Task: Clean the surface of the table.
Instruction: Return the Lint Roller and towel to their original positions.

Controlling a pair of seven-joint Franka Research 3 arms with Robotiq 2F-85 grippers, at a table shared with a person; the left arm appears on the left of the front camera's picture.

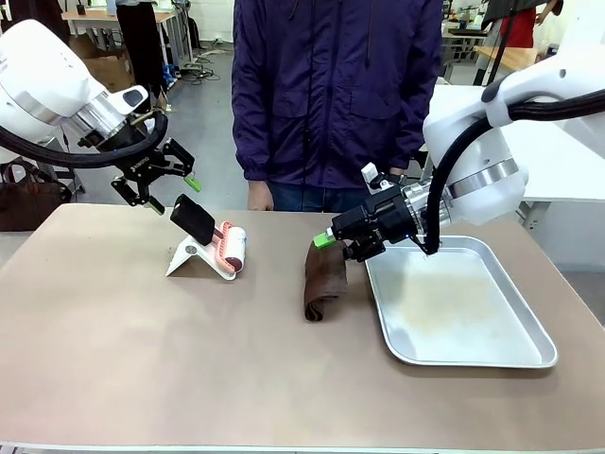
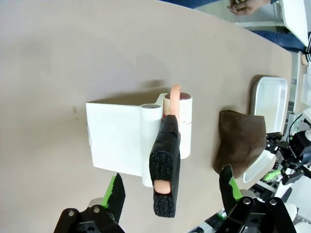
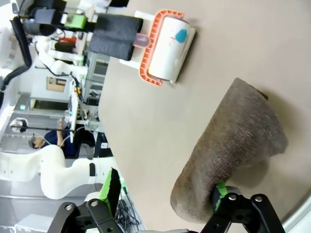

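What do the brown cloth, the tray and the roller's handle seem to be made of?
The brown cloth looks like soft, fuzzy fabric, perhaps terry: it drapes and folds. The tray seems to be metal, shiny and faintly smudged, with a raised rim. The roller's handle appears wrapped in black foam, with a porous cut end.

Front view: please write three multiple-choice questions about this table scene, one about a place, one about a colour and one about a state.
1. Where is the brown cloth?
A. Inside the metal tray
B. On the table, between the white roller stand and the tray
C. In the person's hand

2. What colour is the roller's foam handle?
A. Black
B. Blue
C. Yellow

3. How is the left claw?
A. Shut on the handle
B. Shut on the cloth
C. Open

Answers: 1 B, the cloth lies just beside the tray's left rim; 2 A, the foam is plainly black; 3 C, its fingers stand apart above the handle.
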